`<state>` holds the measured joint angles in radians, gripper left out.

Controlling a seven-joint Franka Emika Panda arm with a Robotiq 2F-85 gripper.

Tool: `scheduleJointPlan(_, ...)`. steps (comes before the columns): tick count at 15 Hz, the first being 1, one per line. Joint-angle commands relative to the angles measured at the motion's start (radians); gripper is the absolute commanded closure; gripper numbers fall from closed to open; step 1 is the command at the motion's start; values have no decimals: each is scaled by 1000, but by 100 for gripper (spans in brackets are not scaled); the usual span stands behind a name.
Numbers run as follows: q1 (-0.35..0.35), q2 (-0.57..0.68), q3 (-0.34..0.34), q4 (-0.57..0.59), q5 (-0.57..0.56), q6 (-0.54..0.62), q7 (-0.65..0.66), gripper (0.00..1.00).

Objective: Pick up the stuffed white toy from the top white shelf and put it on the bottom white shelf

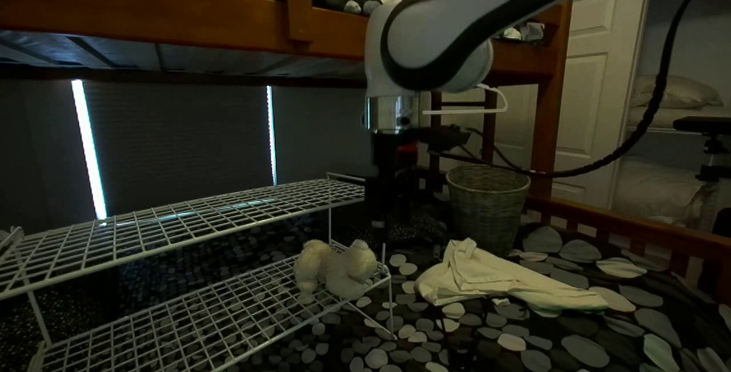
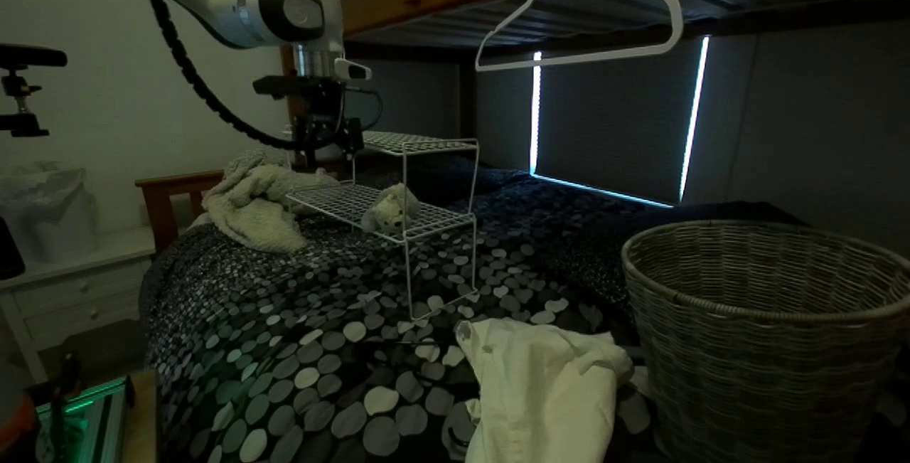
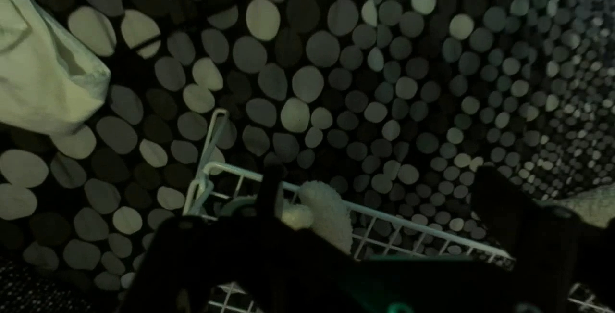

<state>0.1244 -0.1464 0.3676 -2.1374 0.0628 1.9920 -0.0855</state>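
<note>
Nearest the wrist camera is the gripper [image 3: 379, 171], its jaws wide apart and, as far as the views show, holding nothing. What matters is how the toy [image 3: 331, 213] lies from them: below and off-centre, close in that view to the finger [image 3: 270, 194] at picture left, which seems to hide part of it. In both exterior views it sits on the bottom shelf [image 1: 211, 315], towards one end; in an exterior view a gap shows between gripper and head [image 2: 391, 217]. The gripper hangs near the top shelf [image 1: 200, 218] (over its edge or just beside it, I cannot tell). Nor is the toy's long axis clear. I judge the placing done, so the next move is likely a straight lift, minding the top shelf's wire rim
</note>
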Motion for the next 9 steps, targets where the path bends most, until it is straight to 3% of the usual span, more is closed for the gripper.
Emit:
scheduleJointPlan(1, 39, -127, -99, 72, 36, -274, -33, 0)
scheduleJointPlan(4, 17, -178, -121, 159, -103, -414, 49, 0)
scheduleJointPlan(5, 40, -151, -130, 132, -54, -356, 8, 0)
scheduleJointPlan(9, 46, -156, -139, 147, -60, -369, 7, 0)
